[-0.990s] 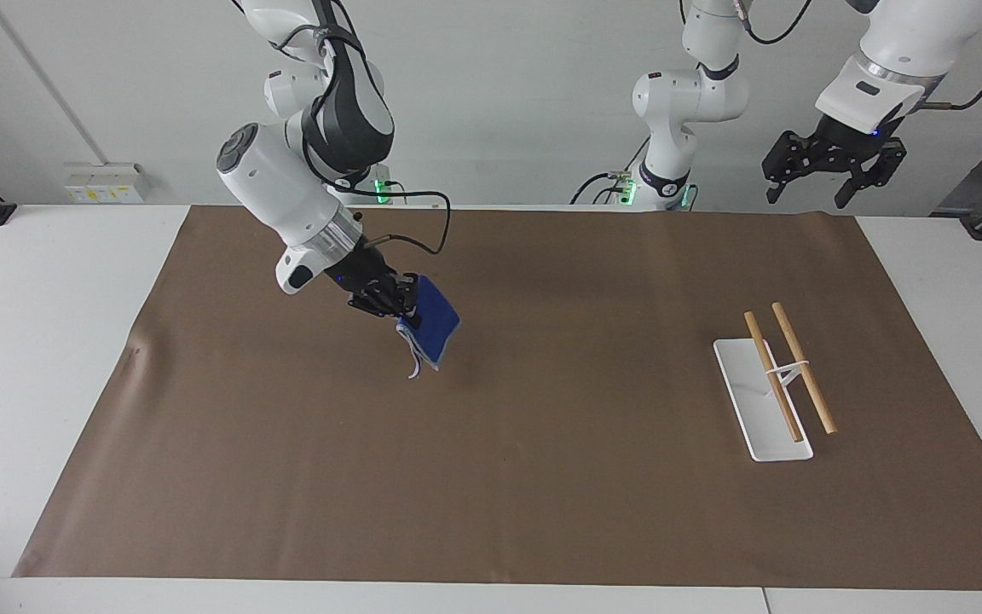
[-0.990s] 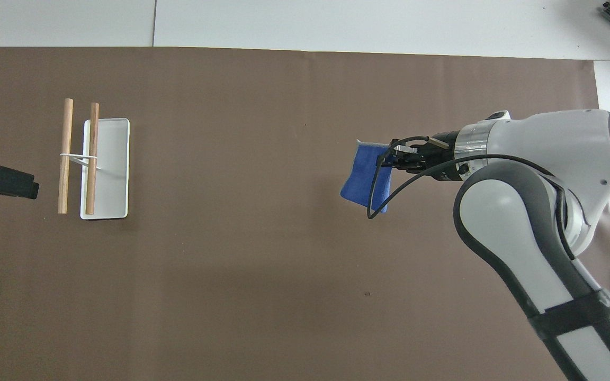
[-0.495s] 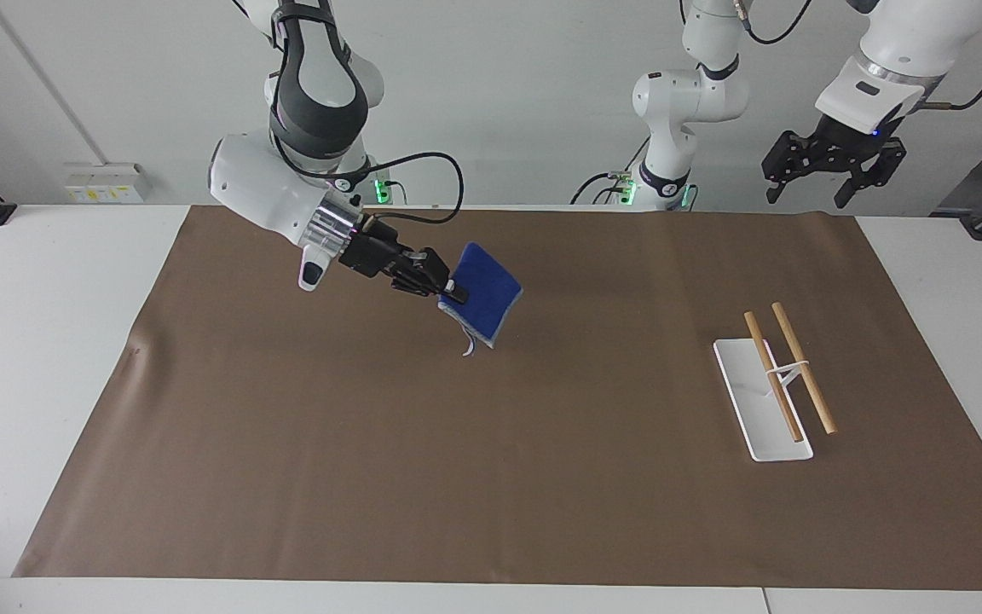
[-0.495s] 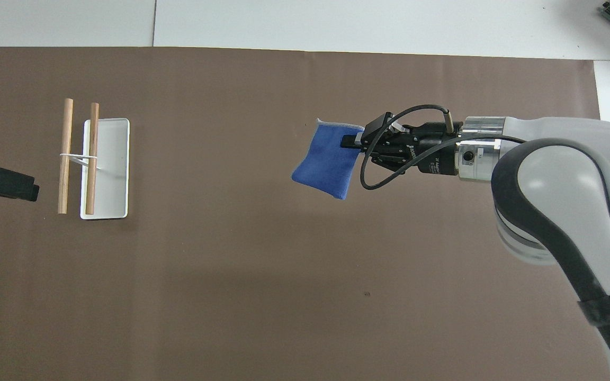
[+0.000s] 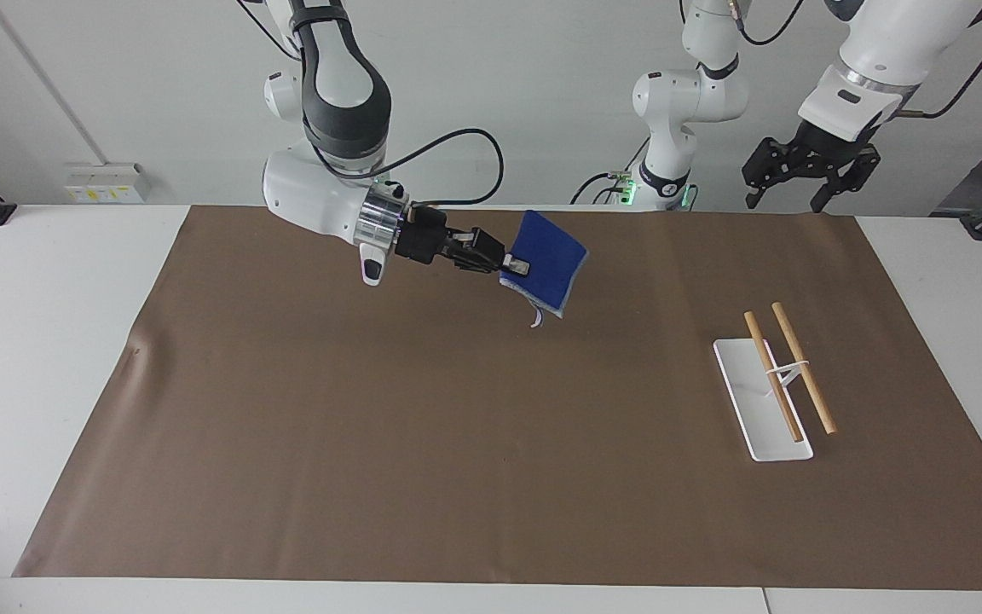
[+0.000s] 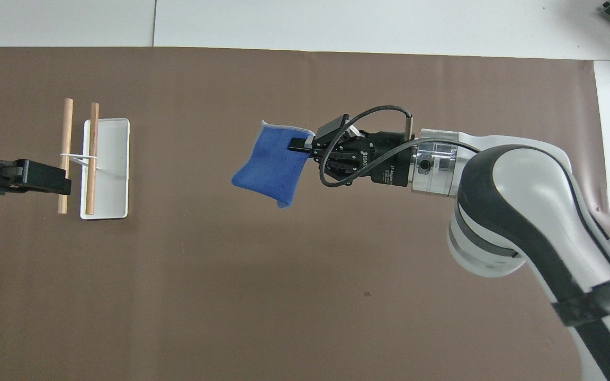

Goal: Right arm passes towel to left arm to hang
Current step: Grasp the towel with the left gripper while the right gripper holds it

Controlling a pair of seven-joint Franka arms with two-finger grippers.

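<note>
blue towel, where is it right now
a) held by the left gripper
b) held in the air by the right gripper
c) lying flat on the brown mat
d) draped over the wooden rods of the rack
b: the blue towel hangs pinched in the right gripper, up over the brown mat, while the left gripper is open and raised, and the wooden rods of the rack are bare.

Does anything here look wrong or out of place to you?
Nothing stands out. The right gripper holds the blue towel by one edge in the air over the brown mat. The rack with two wooden rods stands upright, and the left gripper waits open, raised at its end.
</note>
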